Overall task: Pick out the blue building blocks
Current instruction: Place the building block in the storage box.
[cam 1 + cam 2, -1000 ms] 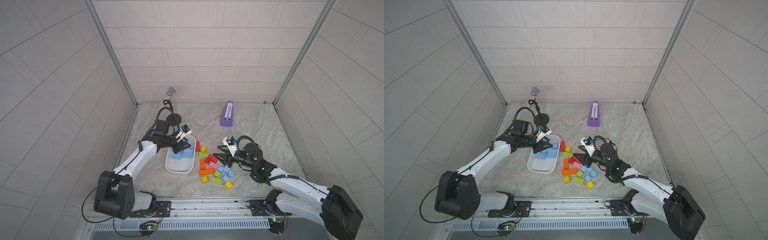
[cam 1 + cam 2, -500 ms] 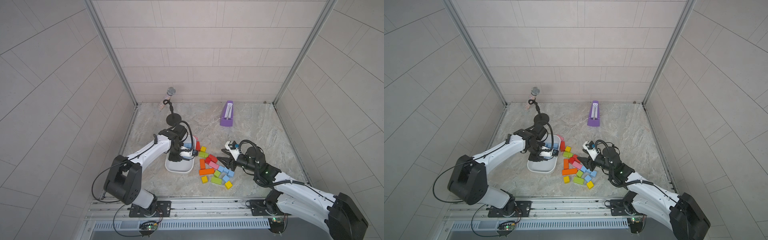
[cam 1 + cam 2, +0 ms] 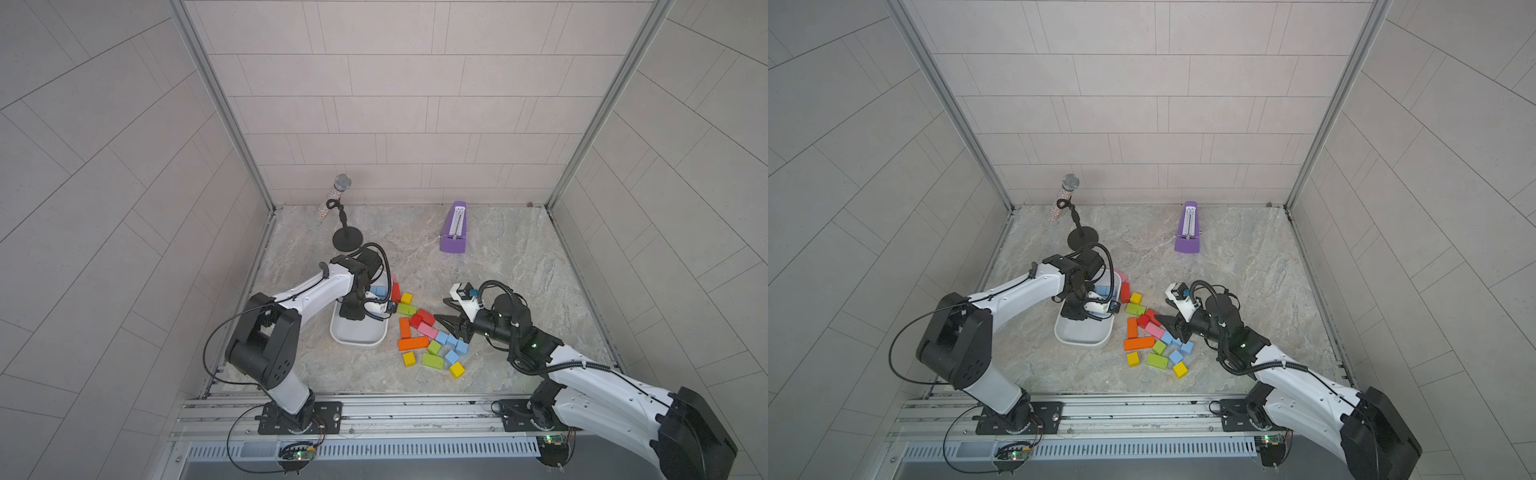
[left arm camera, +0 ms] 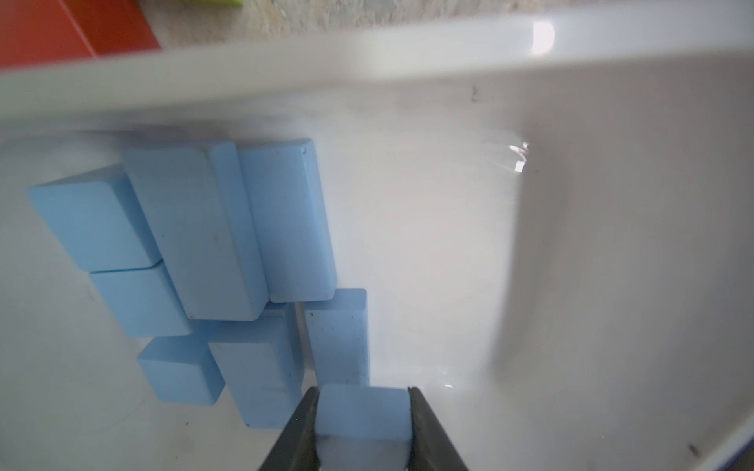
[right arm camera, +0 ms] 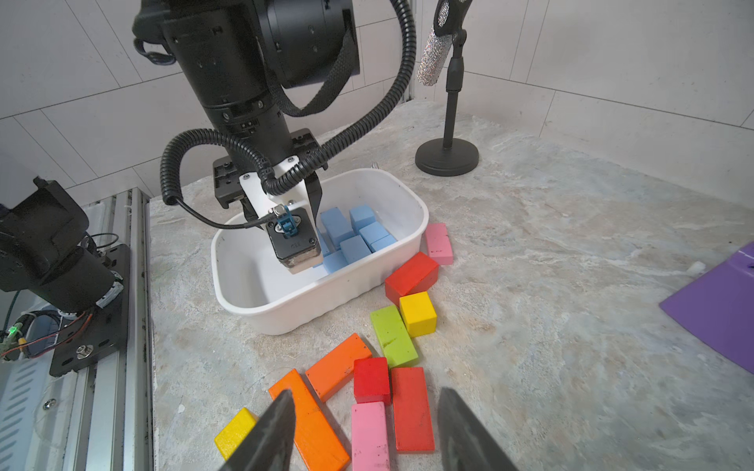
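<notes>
The left tool is clamped on one blue block inside the white tub, just beside seven more blue blocks lying packed together on its floor. The right tool hangs with its jaws apart, holding nothing, over the mixed pile on the counter. In a top view four loose blue blocks lie there, close beside a pink brick and a green block
</notes>
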Tool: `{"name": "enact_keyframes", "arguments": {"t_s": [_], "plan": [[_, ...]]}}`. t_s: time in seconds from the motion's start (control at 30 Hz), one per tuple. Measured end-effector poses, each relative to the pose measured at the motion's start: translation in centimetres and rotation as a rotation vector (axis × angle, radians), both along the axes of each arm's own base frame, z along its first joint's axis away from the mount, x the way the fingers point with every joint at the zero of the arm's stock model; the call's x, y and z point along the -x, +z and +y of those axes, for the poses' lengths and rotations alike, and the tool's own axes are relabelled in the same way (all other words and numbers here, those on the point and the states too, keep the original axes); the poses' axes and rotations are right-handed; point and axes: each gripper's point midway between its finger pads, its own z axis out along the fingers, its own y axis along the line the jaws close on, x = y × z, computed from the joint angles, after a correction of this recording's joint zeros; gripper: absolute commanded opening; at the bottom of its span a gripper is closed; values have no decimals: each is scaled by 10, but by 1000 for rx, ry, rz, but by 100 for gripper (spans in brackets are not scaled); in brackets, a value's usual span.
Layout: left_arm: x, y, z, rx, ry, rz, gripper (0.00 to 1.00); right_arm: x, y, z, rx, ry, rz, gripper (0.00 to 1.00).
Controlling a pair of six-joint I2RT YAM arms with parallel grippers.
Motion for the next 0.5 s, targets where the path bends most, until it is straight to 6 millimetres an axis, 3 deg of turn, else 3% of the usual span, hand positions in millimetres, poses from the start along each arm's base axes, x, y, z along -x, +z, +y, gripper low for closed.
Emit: {"name": "enact_keyframes", "arguments": {"t_s": [0.23,0.5], "plan": [[0,0,-4,23,-1,3,54,1,0,-1,0,1,-6,57],[-5,2,-9,48,14,-12,56,1,2,-4,3,-15,-10,58]]}}
